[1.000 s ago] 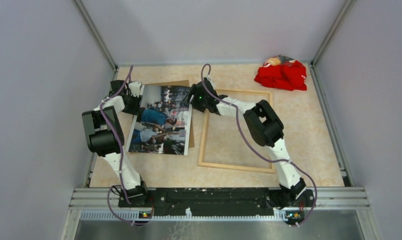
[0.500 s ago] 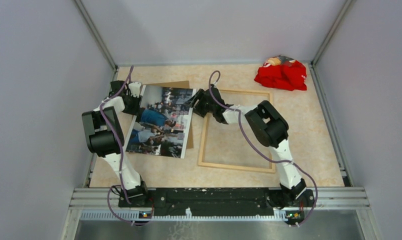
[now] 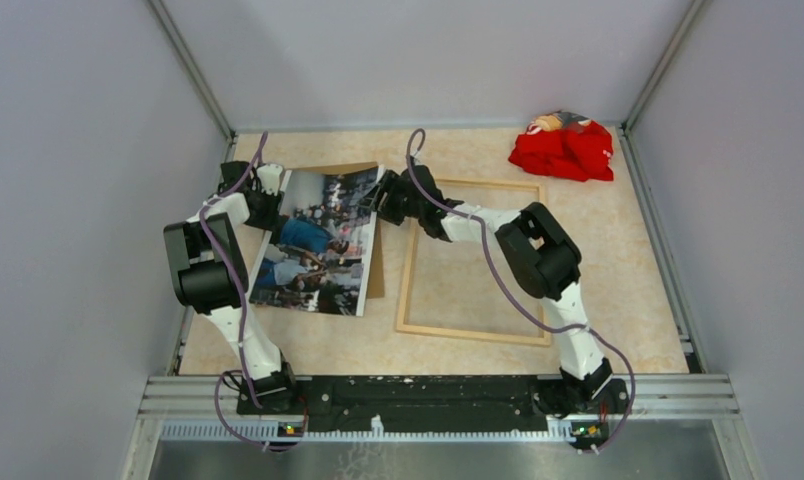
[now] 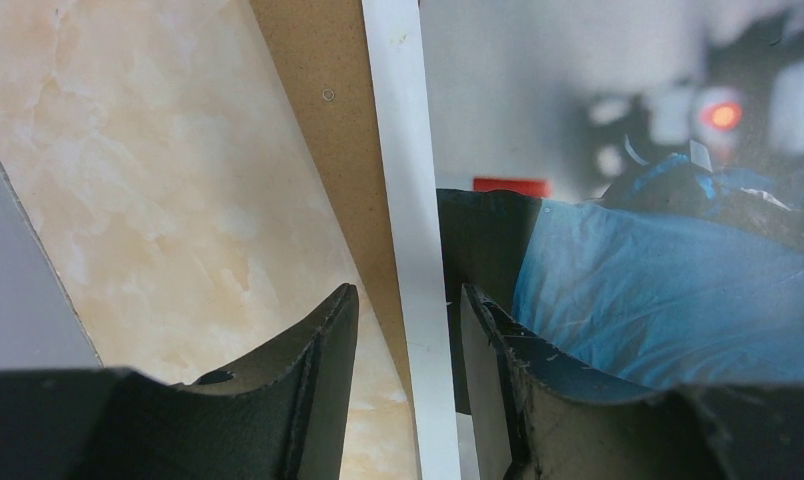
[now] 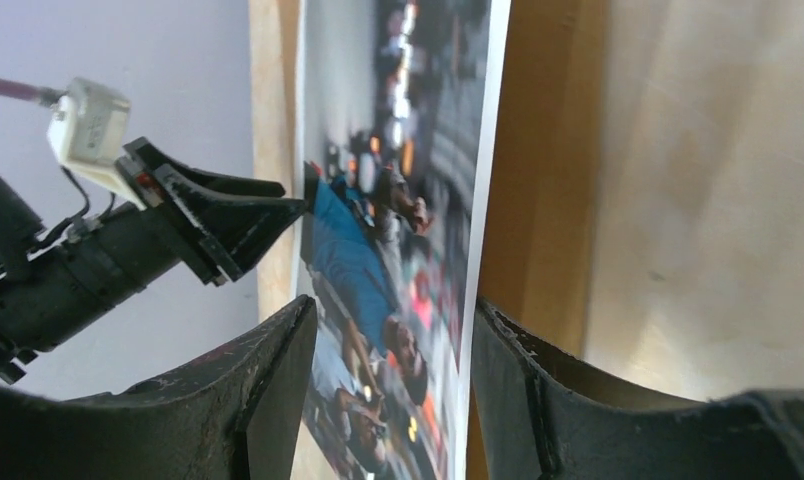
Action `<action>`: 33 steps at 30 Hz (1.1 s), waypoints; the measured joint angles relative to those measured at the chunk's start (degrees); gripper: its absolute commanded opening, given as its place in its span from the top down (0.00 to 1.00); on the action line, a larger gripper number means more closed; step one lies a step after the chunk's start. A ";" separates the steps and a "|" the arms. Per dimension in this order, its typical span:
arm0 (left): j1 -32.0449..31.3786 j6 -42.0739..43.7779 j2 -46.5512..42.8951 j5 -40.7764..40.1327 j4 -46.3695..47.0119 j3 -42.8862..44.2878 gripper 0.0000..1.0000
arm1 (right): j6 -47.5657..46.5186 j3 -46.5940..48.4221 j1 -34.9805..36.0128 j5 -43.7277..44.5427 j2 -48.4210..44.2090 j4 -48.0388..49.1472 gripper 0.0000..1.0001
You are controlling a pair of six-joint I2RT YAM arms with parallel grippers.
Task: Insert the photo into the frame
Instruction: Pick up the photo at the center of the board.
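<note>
Left pincer point(image 4: 406, 295) astride thin photo point(image 4: 668, 280) (white-bordered)

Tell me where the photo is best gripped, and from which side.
Take the photo by its white border at the far right corner, coming in from the frame side. It is a thin sheet lying on the brown board, and that corner seems to curl up, giving the right claw a lip.
</note>
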 measured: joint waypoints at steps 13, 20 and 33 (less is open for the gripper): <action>0.00 0.00 0.00 0.00 0.00 0.00 0.51 | -2.86 4.35 1.55 -1.16 -0.04 -2.40 0.60; 0.00 0.00 0.00 0.09 -0.04 0.00 0.51 | -0.90 5.01 1.57 -2.73 0.63 -1.31 0.66; 0.02 -0.09 0.00 0.72 -1.95 0.70 0.30 | -1.95 6.43 1.57 -2.91 4.17 -5.01 1.00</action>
